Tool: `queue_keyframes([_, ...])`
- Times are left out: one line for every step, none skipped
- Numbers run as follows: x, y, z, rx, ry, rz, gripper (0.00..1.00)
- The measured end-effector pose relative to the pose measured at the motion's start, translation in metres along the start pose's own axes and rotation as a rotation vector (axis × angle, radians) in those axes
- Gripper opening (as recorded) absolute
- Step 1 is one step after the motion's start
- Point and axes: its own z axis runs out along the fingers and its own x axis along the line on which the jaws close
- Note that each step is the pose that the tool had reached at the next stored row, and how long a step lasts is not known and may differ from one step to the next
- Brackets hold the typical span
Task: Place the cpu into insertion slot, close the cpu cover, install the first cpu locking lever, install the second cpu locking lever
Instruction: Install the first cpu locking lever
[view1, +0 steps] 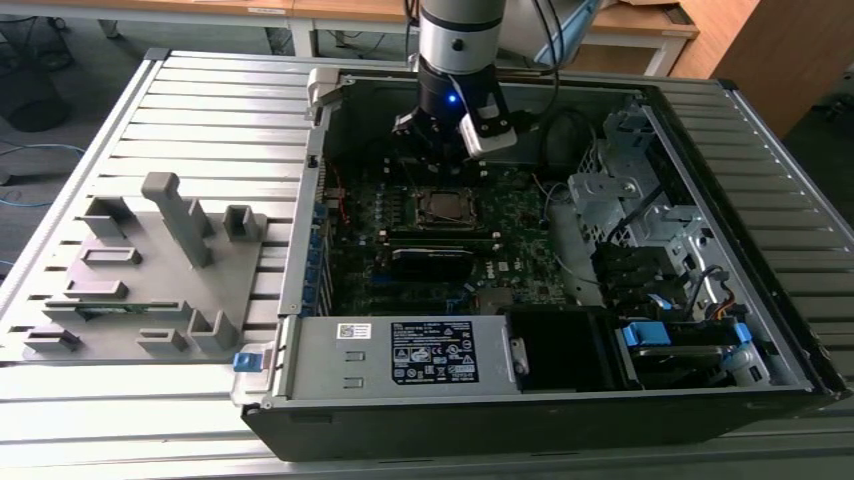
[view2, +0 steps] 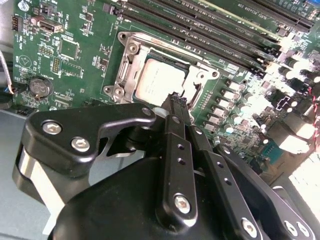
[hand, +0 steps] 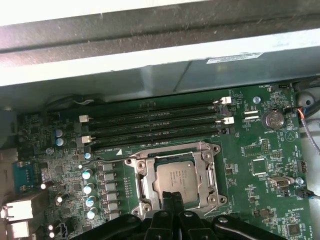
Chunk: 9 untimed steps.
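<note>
The cpu (hand: 175, 178) (view2: 157, 80), a flat square with a dull silver top, lies in the insertion slot (view1: 442, 207) on the green motherboard. The cpu cover (hand: 208, 161) (view2: 131, 56), a silver frame with a square cut-out, lies flat around the chip. My gripper (hand: 172, 197) (view2: 176, 100) is shut with nothing between its black fingers. Its tip hovers at the edge of the cover, partly hiding one corner of the chip in both wrist views. In the exterior view the gripper (view1: 430, 150) hangs inside the open computer case, just behind the slot.
Long black memory slots (hand: 150, 125) run beside the socket. A coin battery (hand: 274, 119) and capacitors (hand: 87, 175) stand on the board. The case's walls, a drive cage (view1: 627, 200) and power supply (view1: 427, 350) surround it. A grey fixture (view1: 147, 270) sits at the exterior view's left.
</note>
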Motion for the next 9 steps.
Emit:
queue_keyframes([0.0000,0.0000,-0.0005,0.0000,0.0000,0.000,0.11])
queue_keyframes([0.0000,0.0000,-0.0004,-0.0002,-0.0001,0.000,0.11])
queue_keyframes([0.0000,0.0001,-0.0004,-0.0002,-0.0001,-0.001,0.11])
queue_keyframes([0.0000,0.0000,-0.0004,0.0000,0.0000,-0.004,0.11])
queue_keyframes([0.0000,0.0000,-0.0005,0.0002,0.0001,-0.009,0.11])
queue_keyframes([0.0000,0.0000,-0.0005,0.0006,0.0002,-0.017,0.11])
queue_keyframes([0.0000,0.0000,-0.0005,0.0007,0.0003,-0.025,0.11])
queue_keyframes([0.0000,0.0000,-0.0005,0.0009,0.0004,-0.033,0.11])
queue_keyframes([0.0000,0.0000,-0.0005,0.0009,0.0005,-0.040,0.11])
